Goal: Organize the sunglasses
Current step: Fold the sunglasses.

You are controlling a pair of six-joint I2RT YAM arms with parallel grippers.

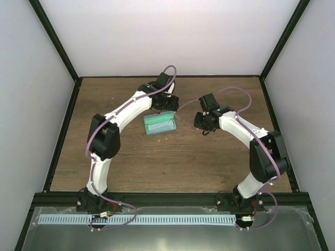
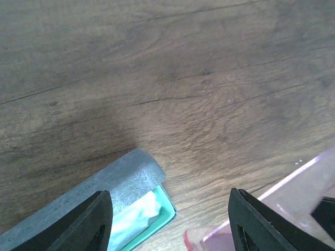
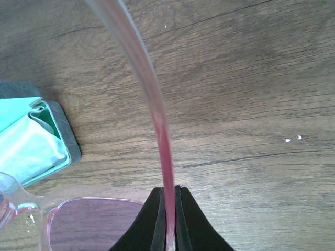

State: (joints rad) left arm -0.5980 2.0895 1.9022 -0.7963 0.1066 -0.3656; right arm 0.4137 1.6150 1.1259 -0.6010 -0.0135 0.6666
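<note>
**A:** Where are the thin pinkish-red plastic sunglasses (image 3: 162, 157)?

**B:** In the right gripper (image 3: 168, 194). Its jaws are pinched shut on one slim temple, which runs toward 12 o'clock in the right wrist view. The lenses sit at 8 o'clock.

**A:** And where do they go?

**B:** Probably into the open teal-blue oblong case (image 1: 159, 124), which has a soft light-blue cloth (image 3: 26, 149) inside. Seen from above, it lies at 9 o'clock from that gripper, with its long axis roughly 9-to-3.

**A:** The left gripper (image 2: 170, 197)?

**B:** Spread wide and holding nothing, near the case's 12 o'clock side and closer to it than the right. There's bare brown wooden table (image 1: 131, 162) all round, and the edges are well off.
</note>
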